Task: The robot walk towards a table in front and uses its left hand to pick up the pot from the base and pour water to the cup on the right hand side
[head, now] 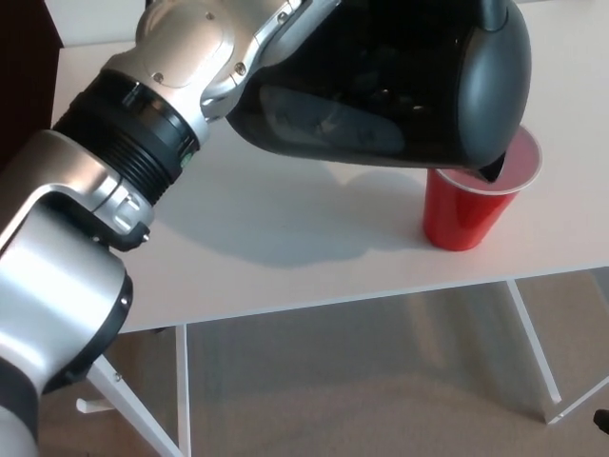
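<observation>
Looking down from the head, we see the left arm sweep in from the lower left, silver shells and a black ribbed joint running up to the wrist near the top of the frame. The left hand is mostly hidden where it meets the pot; only a slice of it shows, so we cannot tell how its fingers sit, though the pot hangs in the air at the end of that arm and nothing else bears it.

We find the pot dark and glossy, tilted over on its side above the table, its spout dipped down to the right. The spout sits just over the rim of the red cup, at the near edge of its mouth. We cannot make out a stream of water.

The cup stands upright on the white table, near the front edge on the right side. The pot's shadow falls on the tabletop beneath it. Below the table we see pale floor and white table legs.
</observation>
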You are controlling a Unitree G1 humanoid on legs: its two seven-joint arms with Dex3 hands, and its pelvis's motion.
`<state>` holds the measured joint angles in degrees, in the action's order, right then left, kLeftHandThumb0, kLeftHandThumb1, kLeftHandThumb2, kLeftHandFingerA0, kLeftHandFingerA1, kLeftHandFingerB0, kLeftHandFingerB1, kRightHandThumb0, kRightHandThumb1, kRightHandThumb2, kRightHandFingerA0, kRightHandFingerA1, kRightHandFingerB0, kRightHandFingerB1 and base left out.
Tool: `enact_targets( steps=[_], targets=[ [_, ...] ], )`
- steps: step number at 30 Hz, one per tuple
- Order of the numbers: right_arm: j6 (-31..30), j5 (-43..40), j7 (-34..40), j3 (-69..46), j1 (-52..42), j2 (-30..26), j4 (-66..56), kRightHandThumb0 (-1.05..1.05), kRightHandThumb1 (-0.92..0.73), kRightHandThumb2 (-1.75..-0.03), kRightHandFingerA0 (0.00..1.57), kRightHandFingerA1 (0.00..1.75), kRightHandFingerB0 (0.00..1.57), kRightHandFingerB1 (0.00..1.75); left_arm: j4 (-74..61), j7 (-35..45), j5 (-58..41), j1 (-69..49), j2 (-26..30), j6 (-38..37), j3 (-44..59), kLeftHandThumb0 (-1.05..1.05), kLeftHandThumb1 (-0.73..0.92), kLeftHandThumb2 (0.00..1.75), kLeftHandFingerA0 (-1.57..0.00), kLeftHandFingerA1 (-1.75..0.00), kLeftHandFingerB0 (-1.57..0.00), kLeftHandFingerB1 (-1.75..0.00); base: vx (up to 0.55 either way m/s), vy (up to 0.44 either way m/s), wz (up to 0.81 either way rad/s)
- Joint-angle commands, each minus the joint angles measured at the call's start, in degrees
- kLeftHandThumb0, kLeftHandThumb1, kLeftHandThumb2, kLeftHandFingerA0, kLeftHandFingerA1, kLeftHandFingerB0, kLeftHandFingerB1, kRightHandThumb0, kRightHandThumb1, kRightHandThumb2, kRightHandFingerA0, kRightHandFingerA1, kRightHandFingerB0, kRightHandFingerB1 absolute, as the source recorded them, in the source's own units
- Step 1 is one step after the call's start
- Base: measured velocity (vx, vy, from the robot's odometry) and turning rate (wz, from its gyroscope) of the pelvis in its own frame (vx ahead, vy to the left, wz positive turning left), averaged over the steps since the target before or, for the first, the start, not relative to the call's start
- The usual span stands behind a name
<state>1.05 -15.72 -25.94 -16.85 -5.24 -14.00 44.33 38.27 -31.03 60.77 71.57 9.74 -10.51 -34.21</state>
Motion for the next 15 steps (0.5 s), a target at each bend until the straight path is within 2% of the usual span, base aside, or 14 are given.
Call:
enact_targets(
  steps=[1,2,4,5,6,7,8,9,10,11,12,13,15],
  targets=[
    [-0.26,0.24,-0.01,0.00,-1.00,-0.70,-1.09,-0.11,-0.42,-0.86,0.45,0.63,0.31,0.56,-4.33,8.51,-10.47,-3.29,-3.45,9.25,9.87,-0.33,0.57,0.60,-0.85,-1.58,-0.82,-0.51,0.00,0.000,0.00],
    [0.54,0.66,-0.17,0.31,-1.26,-0.76,-1.11,-0.12,-0.42,-0.86,0.43,0.63,0.31,0.56,-5.39,11.49,-12.84,-4.16,-4.78,12.74,13.12,-0.27,0.55,0.58,-0.79,-1.58,-0.85,-0.56,0.00,0.000,0.00],
    [0.71,0.86,0.13,0.41,-1.54,-0.78,-1.39,-0.13,-0.41,-0.85,0.44,0.63,0.30,0.56,-5.41,12.11,-13.82,-4.44,-6.33,15.89,16.07,-0.24,0.56,0.58,-0.79,-1.56,-0.87,-0.61,0.00,0.000,0.00],
    [0.70,0.71,0.06,0.34,-1.61,-0.75,-1.43,-0.11,-0.41,-0.85,0.44,0.63,0.32,0.56,-4.89,13.05,-16.44,-4.32,-7.36,17.70,18.80,-0.15,0.67,0.61,-0.78,-1.58,-0.64,-1.35,0.00,0.000,0.00],
    [0.70,0.51,-0.07,0.24,-1.66,-0.72,-1.44,-0.11,-0.41,-0.85,0.44,0.63,0.32,0.56,-4.25,14.21,-19.60,-4.12,-8.48,19.64,21.92,-0.15,0.67,0.61,-0.78,-1.58,-0.64,-1.35,0.00,0.000,0.00],
    [0.55,0.32,-0.01,0.11,-1.56,-0.66,-1.39,-0.12,-0.60,-0.57,0.51,0.54,0.42,0.46,-4.06,15.21,-23.46,-4.26,-9.34,20.41,25.54,0.00,0.64,0.62,-0.91,-1.53,-0.77,-1.48,0.00,0.000,0.00],
    [0.59,0.21,-0.06,0.04,-1.41,-0.62,-1.15,-0.12,-0.59,-0.56,0.51,0.54,0.43,0.47,-4.06,16.04,-25.76,-4.45,-9.60,20.57,27.88,0.01,0.68,0.67,-0.83,-1.63,-0.73,-1.53,0.00,0.000,0.00],
    [0.83,0.29,-0.10,0.08,-1.28,-0.62,-0.74,-0.12,-0.60,-0.57,0.53,0.54,0.43,0.46,-3.83,17.04,-28.80,-4.78,-9.51,20.39,30.86,-0.01,0.71,0.79,-0.80,-1.67,-0.70,-1.55,0.00,0.000,0.00],
    [0.94,0.51,0.05,0.20,-1.32,-0.64,-0.63,-0.12,-0.60,-0.57,0.53,0.54,0.43,0.46,-3.46,17.54,-31.12,-5.05,-9.52,20.15,33.17,-0.01,0.71,0.79,-0.80,-1.67,-0.70,-1.55,0.00,0.000,0.00],
    [1.02,0.48,-0.11,0.20,-1.36,-0.67,-0.55,-0.11,-0.60,-0.57,0.51,0.55,0.42,0.46,-3.48,17.94,-33.29,-5.72,-9.41,20.05,35.39,-0.11,0.70,0.77,-0.76,-1.64,-0.80,-1.16,0.00,0.000,0.00],
    [1.13,0.44,-0.35,0.19,-1.42,-0.73,-0.44,-0.11,-0.60,-0.57,0.51,0.55,0.42,0.46,-3.48,18.50,-36.62,-6.71,-9.19,19.89,38.65,-0.11,0.70,0.77,-0.76,-1.64,-0.80,-1.16,0.00,0.000,0.00],
    [1.32,0.70,-0.55,0.43,-1.50,-0.86,-0.30,-0.11,-0.42,-0.86,0.44,0.63,0.31,0.56,-4.06,19.53,-40.89,-7.52,-9.73,20.70,42.44,-0.11,0.66,0.88,-0.74,-1.62,-0.77,-1.25,0.00,0.000,0.00],
    [1.45,0.84,-0.75,0.68,-1.82,-0.81,-0.51,-0.11,-0.43,-0.86,0.42,0.63,0.29,0.55,-4.68,20.37,-42.82,-8.58,-9.70,21.21,44.94,-0.09,0.60,0.95,-0.73,-1.58,-0.78,-1.28,0.00,0.000,0.00]
  ],
)
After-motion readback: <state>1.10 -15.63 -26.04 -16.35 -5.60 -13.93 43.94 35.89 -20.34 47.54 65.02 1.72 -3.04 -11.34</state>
